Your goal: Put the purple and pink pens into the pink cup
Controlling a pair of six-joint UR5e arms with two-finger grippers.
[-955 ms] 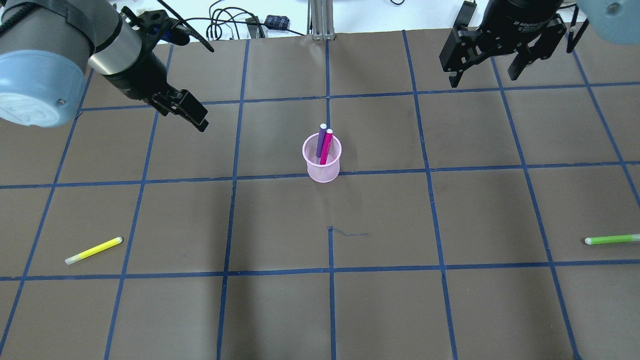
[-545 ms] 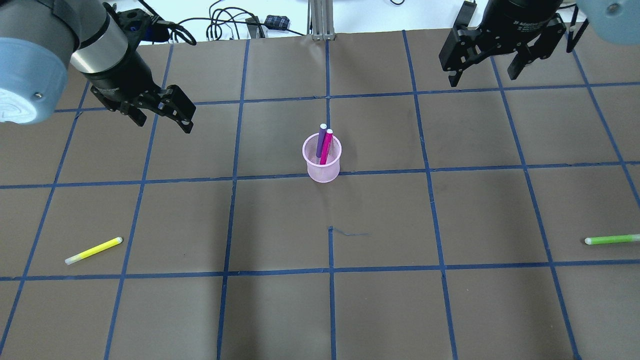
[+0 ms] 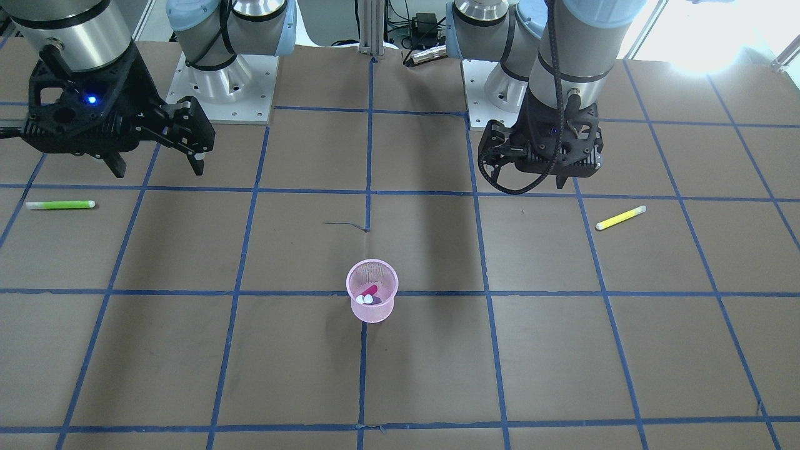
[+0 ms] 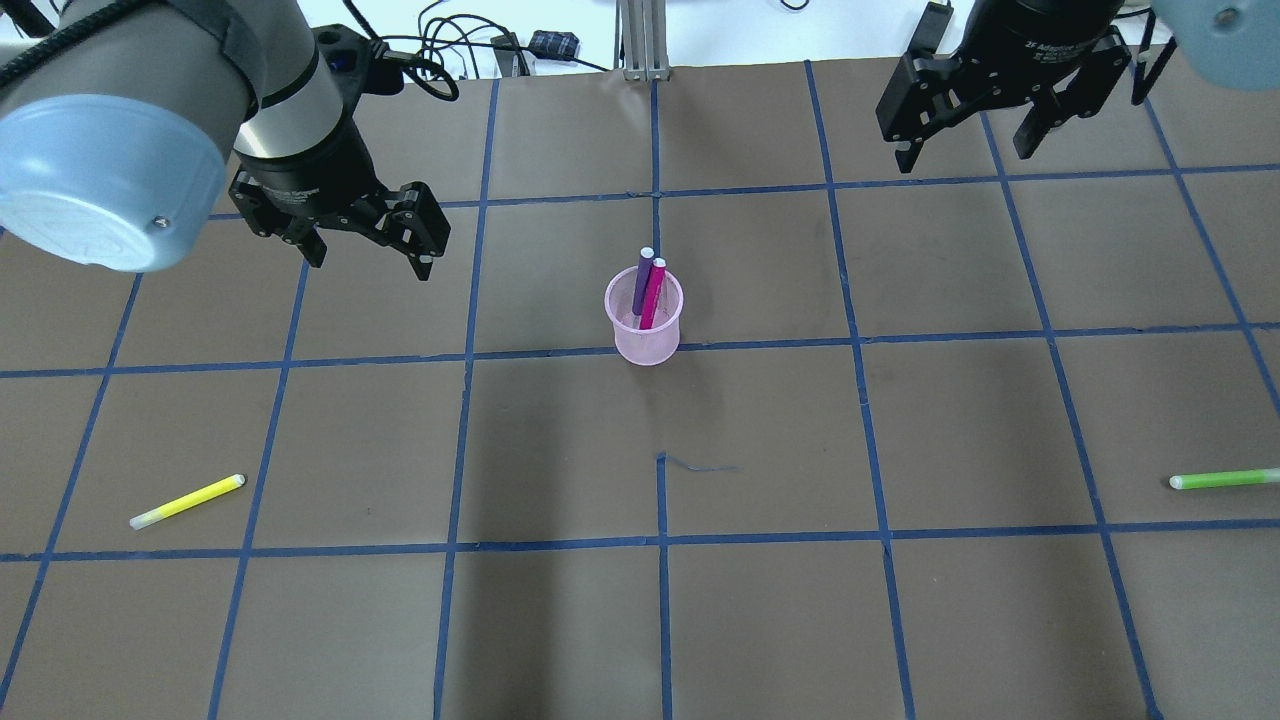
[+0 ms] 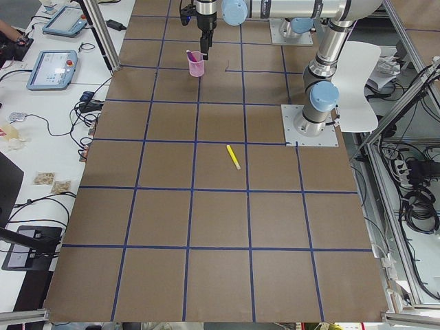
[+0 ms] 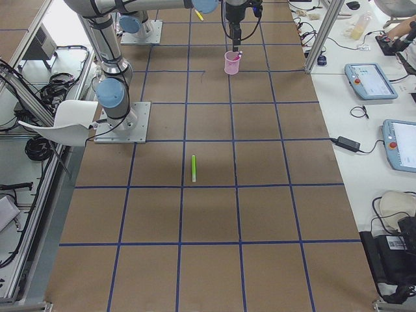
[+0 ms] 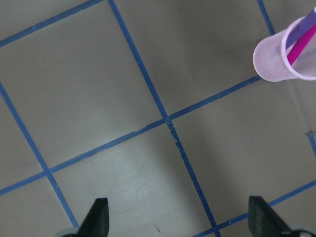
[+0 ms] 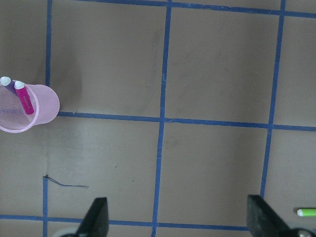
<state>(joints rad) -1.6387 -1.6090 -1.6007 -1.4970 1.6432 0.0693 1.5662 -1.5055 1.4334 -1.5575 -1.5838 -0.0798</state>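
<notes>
The pink mesh cup (image 4: 643, 335) stands upright near the table's middle. The purple pen (image 4: 641, 283) and the pink pen (image 4: 652, 295) stand in it, leaning together. The cup also shows in the front view (image 3: 372, 309), in the left wrist view (image 7: 276, 57) and in the right wrist view (image 8: 34, 116). My left gripper (image 4: 368, 258) is open and empty, hovering left of the cup. My right gripper (image 4: 968, 152) is open and empty, at the far right, well away from the cup.
A yellow pen (image 4: 187, 501) lies at the near left. A green pen (image 4: 1225, 479) lies at the near right edge. Cables (image 4: 450, 50) and a metal post (image 4: 640, 40) are at the table's far edge.
My left gripper has shifted a little and turned its wrist. The right gripper, the cup and the pens have not moved.
</notes>
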